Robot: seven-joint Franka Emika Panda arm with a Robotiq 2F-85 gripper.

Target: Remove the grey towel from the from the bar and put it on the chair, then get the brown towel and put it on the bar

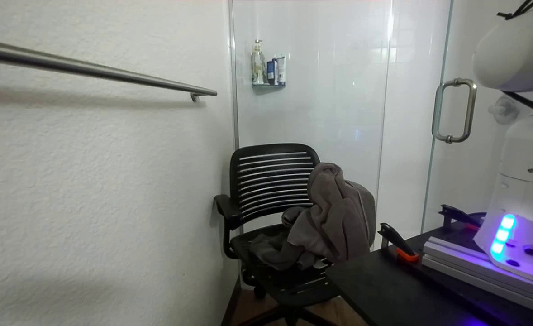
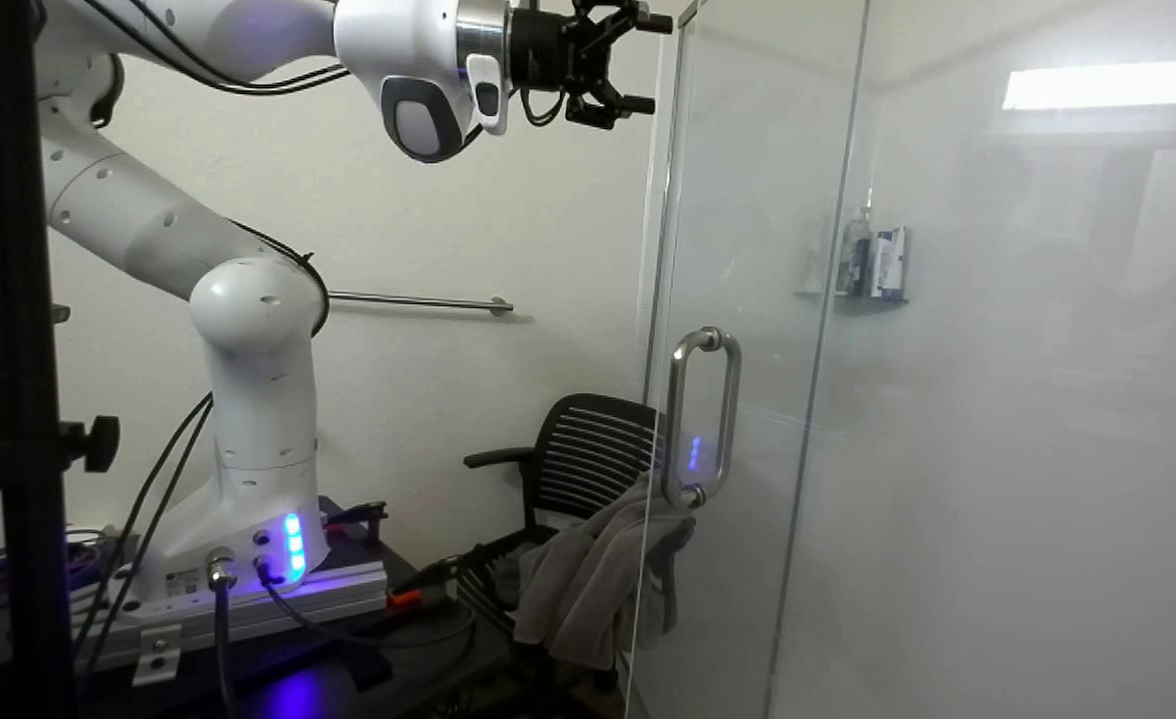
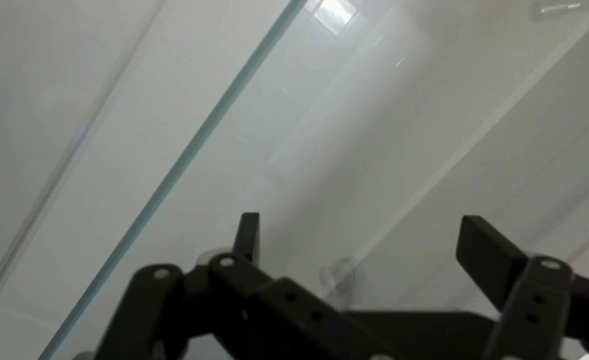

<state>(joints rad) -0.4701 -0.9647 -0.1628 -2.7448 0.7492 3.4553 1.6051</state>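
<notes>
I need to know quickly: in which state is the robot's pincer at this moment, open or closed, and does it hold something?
Pincer: open, holding nothing.

In an exterior view, I look from close beside the pale wall, along the metal bar toward the chair, with the robot's base cropped at right. In an exterior view, I look past the white arm at left toward the same wall; bar, chair and door handle show in both exterior views. The wrist view peers just over the tool toward a diagonal glass edge.
</notes>
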